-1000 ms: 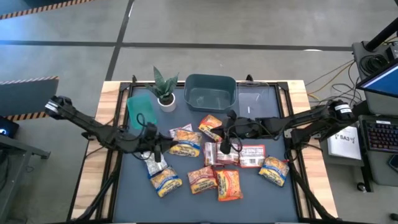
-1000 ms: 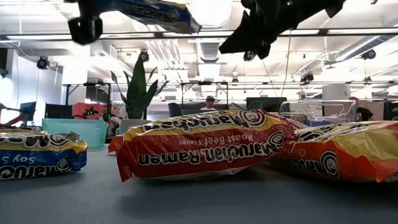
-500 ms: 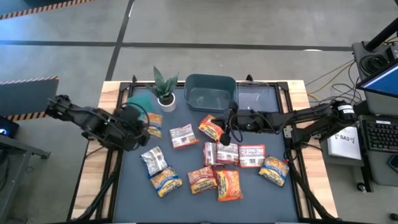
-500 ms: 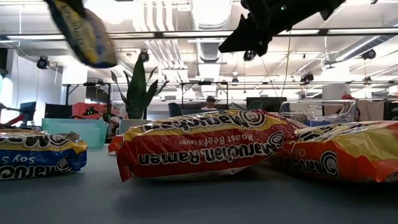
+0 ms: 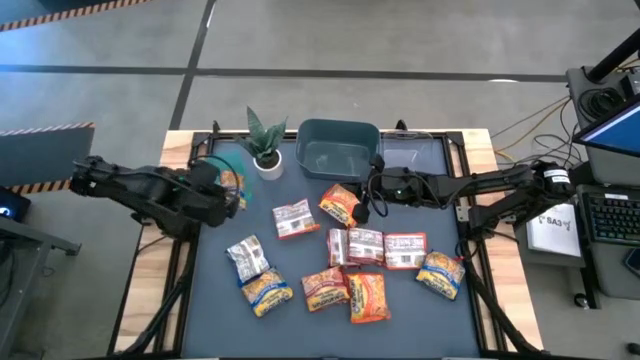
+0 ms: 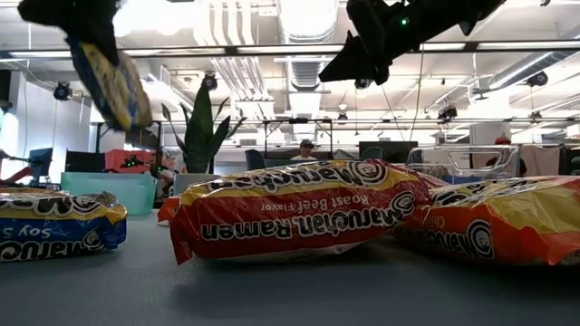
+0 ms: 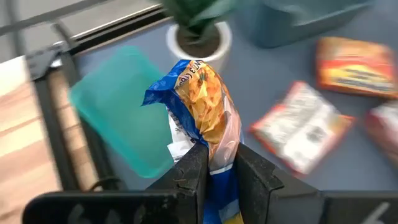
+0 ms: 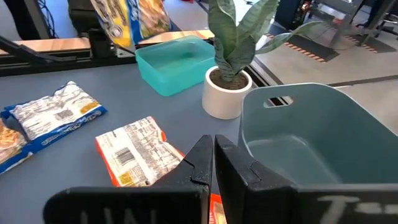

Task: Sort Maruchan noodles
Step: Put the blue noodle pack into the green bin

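Note:
Several Maruchan packets lie flat on the dark mat: a red-and-white one, an orange one, a silver-blue one, and more toward the near edge. My left gripper is shut on a blue-and-yellow packet, up in the air over the teal tray at the far left. The packet also shows high in the low view. My right gripper is shut and empty, in the air beside the orange packet and in front of the dark bin. My left gripper pinches the blue-and-yellow packet between its two fingers, where the wrapper is bunched narrow. The fingers come from above. The packet is lifted clear and hangs tilted below the gripper.
A potted green plant stands at the far edge between the teal tray and the dark bin. A clear flat tray lies right of the bin. Packets in the low view lie close to the table's near edge.
My left gripper has carried the blue-and-yellow packet toward the table's far left, over the teal tray; the packet has turned from level to hanging. My right gripper has gone a little toward the far edge, still shut.

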Motion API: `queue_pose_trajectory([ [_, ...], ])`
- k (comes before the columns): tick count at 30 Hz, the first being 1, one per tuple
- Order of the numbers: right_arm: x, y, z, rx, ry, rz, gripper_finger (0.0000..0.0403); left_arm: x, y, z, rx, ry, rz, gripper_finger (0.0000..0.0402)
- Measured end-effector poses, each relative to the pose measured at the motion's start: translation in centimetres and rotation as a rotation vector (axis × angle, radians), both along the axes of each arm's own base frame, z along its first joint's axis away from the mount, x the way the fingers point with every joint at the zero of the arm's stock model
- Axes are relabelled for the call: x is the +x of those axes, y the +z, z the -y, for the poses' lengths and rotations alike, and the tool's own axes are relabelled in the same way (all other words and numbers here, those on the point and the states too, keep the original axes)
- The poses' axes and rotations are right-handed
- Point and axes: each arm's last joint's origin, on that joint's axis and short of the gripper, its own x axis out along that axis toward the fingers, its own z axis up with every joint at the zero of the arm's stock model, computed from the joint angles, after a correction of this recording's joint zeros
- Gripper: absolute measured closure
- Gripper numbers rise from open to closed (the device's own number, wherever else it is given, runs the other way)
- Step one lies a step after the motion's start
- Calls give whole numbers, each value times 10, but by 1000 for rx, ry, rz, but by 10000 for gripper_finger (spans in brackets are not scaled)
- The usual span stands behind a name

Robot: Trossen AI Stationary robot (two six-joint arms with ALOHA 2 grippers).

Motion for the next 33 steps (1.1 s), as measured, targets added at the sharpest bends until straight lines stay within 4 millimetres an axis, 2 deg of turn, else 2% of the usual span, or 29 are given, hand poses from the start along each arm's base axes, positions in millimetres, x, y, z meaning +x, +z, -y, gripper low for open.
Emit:
queue_pose_trajectory([
  [9,0,0,0,-4,9,-2,394,-10,-28,-30,61,177,-108,355],
  [21,0,0,0,-1,7,-1,394,-10,-31,-61,100,272,-222,355],
  [33,0,0,0,6,5,0,394,-14,-33,-74,96,343,-227,355],
])
